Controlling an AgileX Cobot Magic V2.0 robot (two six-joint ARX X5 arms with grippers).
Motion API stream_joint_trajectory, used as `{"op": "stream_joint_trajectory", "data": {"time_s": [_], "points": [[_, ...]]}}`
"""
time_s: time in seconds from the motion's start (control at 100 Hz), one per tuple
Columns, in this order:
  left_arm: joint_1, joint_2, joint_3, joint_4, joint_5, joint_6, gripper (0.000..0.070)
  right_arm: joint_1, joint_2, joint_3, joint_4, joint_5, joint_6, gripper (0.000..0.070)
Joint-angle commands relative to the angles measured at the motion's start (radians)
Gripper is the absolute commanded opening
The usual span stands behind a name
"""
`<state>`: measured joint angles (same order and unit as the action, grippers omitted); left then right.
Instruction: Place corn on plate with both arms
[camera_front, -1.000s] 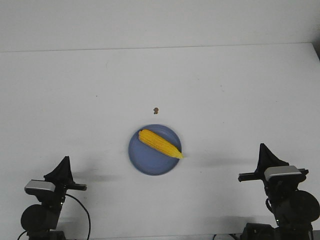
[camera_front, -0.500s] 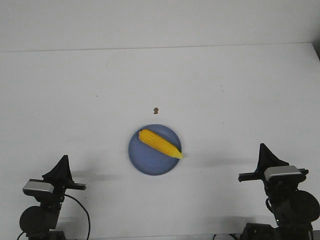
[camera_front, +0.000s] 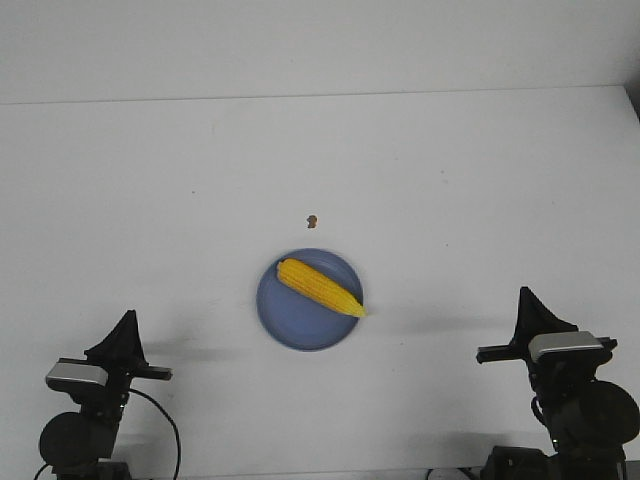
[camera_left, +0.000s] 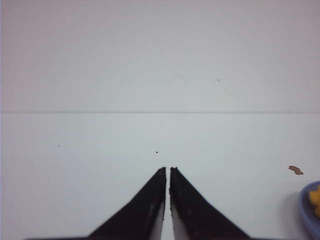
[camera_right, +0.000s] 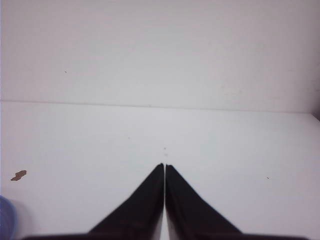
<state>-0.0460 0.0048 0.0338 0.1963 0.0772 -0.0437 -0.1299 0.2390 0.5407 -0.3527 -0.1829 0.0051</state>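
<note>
The bright yellow corn cob (camera_front: 320, 287) lies across the round, shallow periwinkle-blue plate (camera_front: 292, 325) near the middle of the white table (camera_front: 450, 180), its blunt end toward ten o'clock and its pointed tip reaching the rim at about four o'clock; a tiny brown speck (camera_front: 312, 219) sits on the table just beyond the plate at twelve o'clock, apart from it.

The black pointed left gripper (camera_front: 126, 325) stands at about eight o'clock from the plate, well apart from it; in the left wrist view its fingers (camera_left: 150, 210) are drawn together with only a hairline slit between the tips, pinching nothing; the plate's edge with a bit of yellow shows at that view's border.

The black pointed right gripper (camera_front: 524, 300) stands at about four o'clock from the plate, also well apart; its fingers (camera_right: 147, 205) are pressed together, empty.

Against half a second ago nothing has shifted; against a full second ago the left arm sits slightly higher and further left, while corn, plate and right arm are unchanged.
</note>
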Motion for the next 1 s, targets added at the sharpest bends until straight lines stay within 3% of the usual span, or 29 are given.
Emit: {"op": "stream_joint_trajectory", "data": {"time_s": [0.0, 0.41, 0.61, 0.85, 0.99], "points": [[0.001, -0.002, -0.020, 0.014, 0.001, -0.006, 0.0012, 0.000, 0.004, 0.003, 0.016, 0.000, 0.009, 0.0007], [0.001, -0.002, -0.020, 0.014, 0.001, -0.006, 0.0012, 0.004, 0.002, 0.001, 0.014, 0.002, 0.009, 0.0007], [0.001, -0.002, -0.020, 0.014, 0.001, -0.006, 0.0012, 0.009, -0.017, -0.009, 0.019, 0.027, -0.039, 0.0007], [0.001, -0.002, -0.020, 0.014, 0.001, -0.006, 0.0012, 0.013, -0.129, -0.168, 0.230, 0.026, -0.041, 0.0007], [0.001, -0.002, -0.020, 0.014, 0.001, -0.006, 0.0012, 0.013, -0.206, -0.263, 0.249, 0.026, -0.031, 0.0007]]}}
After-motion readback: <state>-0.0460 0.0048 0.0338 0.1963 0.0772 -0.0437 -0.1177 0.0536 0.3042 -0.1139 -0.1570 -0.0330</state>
